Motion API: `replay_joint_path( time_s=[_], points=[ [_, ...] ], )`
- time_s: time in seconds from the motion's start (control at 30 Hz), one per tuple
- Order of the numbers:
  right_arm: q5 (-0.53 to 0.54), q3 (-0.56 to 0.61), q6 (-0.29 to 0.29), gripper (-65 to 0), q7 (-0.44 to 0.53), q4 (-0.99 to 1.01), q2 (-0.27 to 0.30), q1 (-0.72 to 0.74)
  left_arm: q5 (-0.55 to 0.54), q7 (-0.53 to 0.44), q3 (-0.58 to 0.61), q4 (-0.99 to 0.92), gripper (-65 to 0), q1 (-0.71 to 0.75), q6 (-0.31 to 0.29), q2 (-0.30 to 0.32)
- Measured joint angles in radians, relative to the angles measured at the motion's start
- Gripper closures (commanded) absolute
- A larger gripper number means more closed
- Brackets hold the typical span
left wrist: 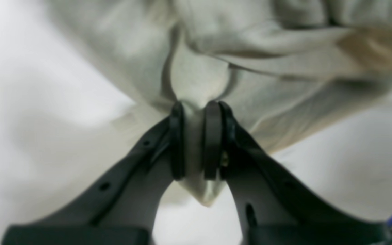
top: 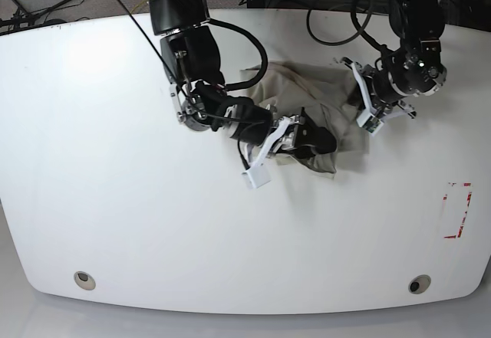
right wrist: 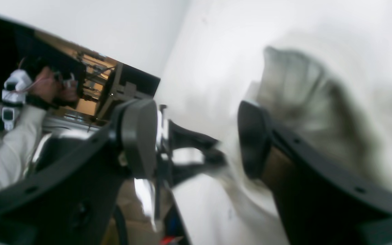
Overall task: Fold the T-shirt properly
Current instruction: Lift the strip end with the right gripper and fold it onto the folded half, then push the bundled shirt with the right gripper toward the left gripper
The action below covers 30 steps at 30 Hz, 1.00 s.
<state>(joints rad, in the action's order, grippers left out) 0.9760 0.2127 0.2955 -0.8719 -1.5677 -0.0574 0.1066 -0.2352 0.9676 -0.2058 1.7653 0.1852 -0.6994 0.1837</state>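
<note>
The khaki-beige T-shirt lies crumpled in a heap at the back middle of the white table. My left gripper is shut on a pinched fold of the T-shirt; in the base view it sits at the heap's right edge. My right gripper is open, with nothing between its fingers, and the blurred T-shirt lies just beyond one finger. In the base view it rests over the heap's front edge.
A red-outlined rectangle marks the table at the right. Two round holes sit near the front edge. Cables hang behind the table. A person in white sleeves shows past the table in the right wrist view.
</note>
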Motion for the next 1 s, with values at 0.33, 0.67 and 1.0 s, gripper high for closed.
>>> replay_joint_path(
  time_s=[0.33, 0.67, 1.0],
  points=[
    [-0.012, 0.013, 0.071, -36.5, -0.019, -0.084, 0.137, -0.087, 0.019, 0.013, -0.248, 0.054, 0.0, 0.032, 0.001, 0.010],
    [-0.035, 0.113, 0.072, -36.5, -0.010, -0.102, 0.182, -0.071, 0.014, 0.012, -0.329, 0.066, 0.0, 0.046, 0.001, 0.001],
    [-0.261, 0.155, 0.079, -36.5, -0.002, -0.102, 0.101, -0.068, 0.010, 0.010, -0.317, -0.011, -38.6, 0.043, 0.001, 0.001]
  ],
)
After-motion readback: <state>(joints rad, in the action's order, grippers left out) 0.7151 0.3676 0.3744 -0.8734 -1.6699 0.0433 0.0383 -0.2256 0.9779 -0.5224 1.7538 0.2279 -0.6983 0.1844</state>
